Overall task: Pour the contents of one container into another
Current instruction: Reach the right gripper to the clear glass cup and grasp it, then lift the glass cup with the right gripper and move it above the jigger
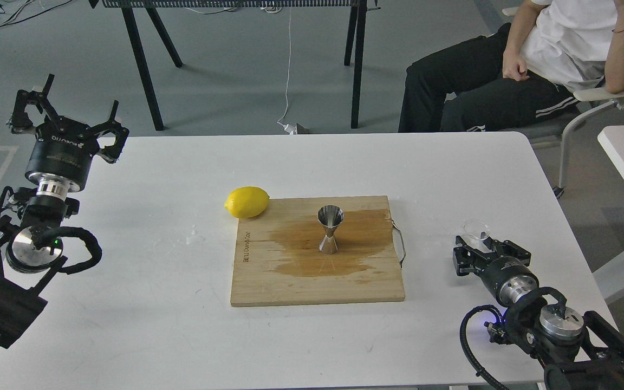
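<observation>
the right gripper (477, 242) sits at the cup (476, 228) on the table (128, 325); whether it grips, i cannot tell. the jigger (329, 236) stands on the wet board (268, 287), well apart, so pouring looks undone. the left gripper (68, 116) is wide open, empty.

- White table (128, 325), rounded far-right corner.
- Wooden cutting board (268, 281) lies flat near table centre; metal handle on its right edge; large wet stain across its middle.
- Lemon (246, 202) on the tabletop, touching the board's far-left corner.
- Small water droplets (194, 237) on the tabletop, left of the board.
- Clear cup (476, 228) at the right side, well apart from the board; whether it rests on the tabletop cannot be told.
</observation>
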Tool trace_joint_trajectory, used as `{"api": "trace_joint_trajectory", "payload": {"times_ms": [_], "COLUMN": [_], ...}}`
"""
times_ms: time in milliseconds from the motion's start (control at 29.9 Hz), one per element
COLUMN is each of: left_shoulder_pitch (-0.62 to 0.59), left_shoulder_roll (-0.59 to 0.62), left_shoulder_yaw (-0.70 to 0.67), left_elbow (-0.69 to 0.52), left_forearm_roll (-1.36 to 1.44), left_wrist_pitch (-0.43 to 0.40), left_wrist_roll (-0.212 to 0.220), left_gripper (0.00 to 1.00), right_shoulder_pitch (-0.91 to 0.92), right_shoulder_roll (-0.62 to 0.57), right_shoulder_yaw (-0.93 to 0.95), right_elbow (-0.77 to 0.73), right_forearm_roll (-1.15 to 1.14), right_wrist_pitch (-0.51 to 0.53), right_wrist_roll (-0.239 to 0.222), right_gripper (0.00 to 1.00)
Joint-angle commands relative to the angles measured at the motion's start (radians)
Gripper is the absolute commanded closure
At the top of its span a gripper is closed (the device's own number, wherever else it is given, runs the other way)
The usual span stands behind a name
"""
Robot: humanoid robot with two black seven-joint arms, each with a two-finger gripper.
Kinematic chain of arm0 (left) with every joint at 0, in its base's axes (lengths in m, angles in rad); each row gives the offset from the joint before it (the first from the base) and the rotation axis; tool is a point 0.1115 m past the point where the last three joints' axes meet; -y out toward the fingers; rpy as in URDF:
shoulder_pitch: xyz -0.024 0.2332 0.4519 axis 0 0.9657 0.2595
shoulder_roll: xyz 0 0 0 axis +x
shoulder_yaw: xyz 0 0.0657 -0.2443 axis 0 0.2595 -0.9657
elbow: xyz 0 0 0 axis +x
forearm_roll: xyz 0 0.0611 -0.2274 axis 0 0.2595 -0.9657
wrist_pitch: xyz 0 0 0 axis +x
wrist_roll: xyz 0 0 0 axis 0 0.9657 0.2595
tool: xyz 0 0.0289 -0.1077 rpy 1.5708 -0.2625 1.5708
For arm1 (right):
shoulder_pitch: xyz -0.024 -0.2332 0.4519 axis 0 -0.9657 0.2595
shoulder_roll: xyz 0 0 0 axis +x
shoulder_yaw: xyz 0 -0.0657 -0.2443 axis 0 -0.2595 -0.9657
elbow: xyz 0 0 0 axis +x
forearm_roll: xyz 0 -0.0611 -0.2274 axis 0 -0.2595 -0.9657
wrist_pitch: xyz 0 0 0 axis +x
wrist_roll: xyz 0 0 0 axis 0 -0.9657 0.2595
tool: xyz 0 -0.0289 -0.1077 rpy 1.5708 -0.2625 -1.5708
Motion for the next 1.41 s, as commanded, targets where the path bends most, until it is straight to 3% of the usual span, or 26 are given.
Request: {"api": "trace_joint_trajectory", "payload": {"times_ms": [0, 201, 368, 636, 1004, 1372], "left_shoulder_pitch": [0.001, 0.001, 0.001, -0.001, 0.001, 0.001], "left_shoulder_roll": [0.000, 0.003, 0.004, 0.004, 0.003, 0.003], "left_shoulder_yaw": [0.000, -0.003, -0.004, -0.006, -0.004, -0.004], "left_elbow": [-0.001, -0.008, -0.010, -0.011, -0.010, -0.010], "left_forearm_roll": [0.000, 0.000, -0.002, -0.002, 0.000, -0.002], "left_wrist_pitch": [0.002, 0.000, 0.000, 0.002, 0.003, 0.014], "left_wrist_roll": [0.000, -0.003, -0.008, -0.008, -0.009, -0.009], "left_gripper": [0.00, 0.00, 0.00, 0.00, 0.00, 0.00], "right_shoulder_pitch": [-0.001, -0.001, 0.000, 0.040, 0.172, 0.198], "right_shoulder_roll": [-0.003, -0.027, -0.149, -0.225, -0.212, -0.213], "right_shoulder_yaw": [0.000, 0.003, 0.003, -0.011, -0.190, -0.218], "right_elbow": [0.011, 0.101, 0.261, 0.477, 0.525, 0.574], "right_forearm_roll": [0.000, -0.001, -0.001, -0.050, -0.248, -0.418], "right_wrist_pitch": [0.005, 0.002, -0.016, -0.163, -0.225, -0.266], "right_wrist_roll": [-0.005, -0.031, -0.032, -0.042, -0.052, -0.057], "right_gripper": [0.61, 0.62, 0.62, 0.64, 0.64, 0.65]}}
